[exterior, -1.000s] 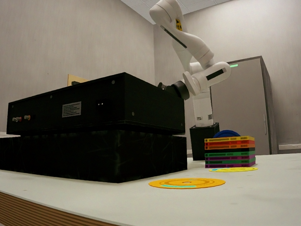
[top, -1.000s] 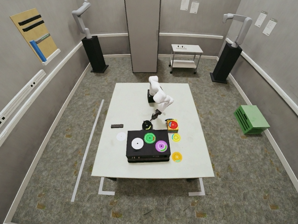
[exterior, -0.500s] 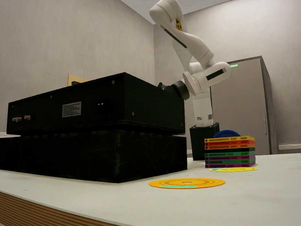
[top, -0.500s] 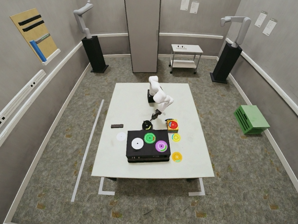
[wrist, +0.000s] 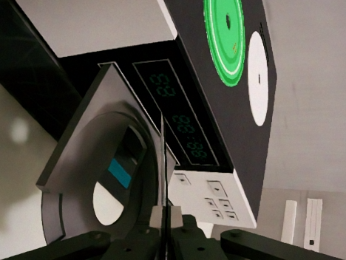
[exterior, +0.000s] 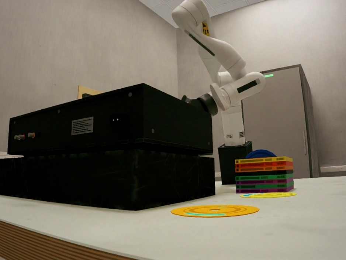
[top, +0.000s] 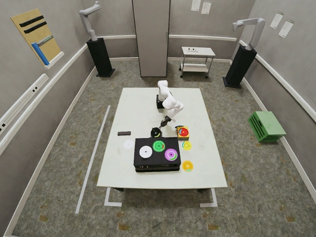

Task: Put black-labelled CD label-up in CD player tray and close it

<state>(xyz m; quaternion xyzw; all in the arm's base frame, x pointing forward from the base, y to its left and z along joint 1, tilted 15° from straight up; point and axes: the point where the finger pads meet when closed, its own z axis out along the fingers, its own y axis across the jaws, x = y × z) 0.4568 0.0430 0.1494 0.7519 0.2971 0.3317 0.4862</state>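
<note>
Black-labelled CD (top: pixel 153 131) (wrist: pixel 162 159), thin and round, edge-pinched by blocky fingers (top: pixel 163 124) (exterior: pixel 184 98).

Arm (top: pixel 169 102) (exterior: pixel 220 48) bent, extended from base; wrist (top: pixel 175 112) (exterior: pixel 229 93) angled down; gripper (top: pixel 161 126) (exterior: pixel 188 100) (wrist: pixel 167 224) tilted, fingers pinched nearly together.

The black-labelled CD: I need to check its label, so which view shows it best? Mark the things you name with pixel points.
The top view: the black-labelled CD (top: pixel 153 133) (wrist: pixel 163 166) shows its label there. The wrist view has it nearly edge-on; the exterior view shows none discernible.

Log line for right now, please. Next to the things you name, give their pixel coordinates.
gripper (top: pixel 160 127) (wrist: pixel 167 224): shut on black-labelled CD (top: pixel 155 131) (wrist: pixel 163 159), edge grip | tray (wrist: pixel 79 122): open, CD not seated | player (top: pixel 156 155) (exterior: pixel 111 120) (wrist: pixel 244 125): upright
</note>
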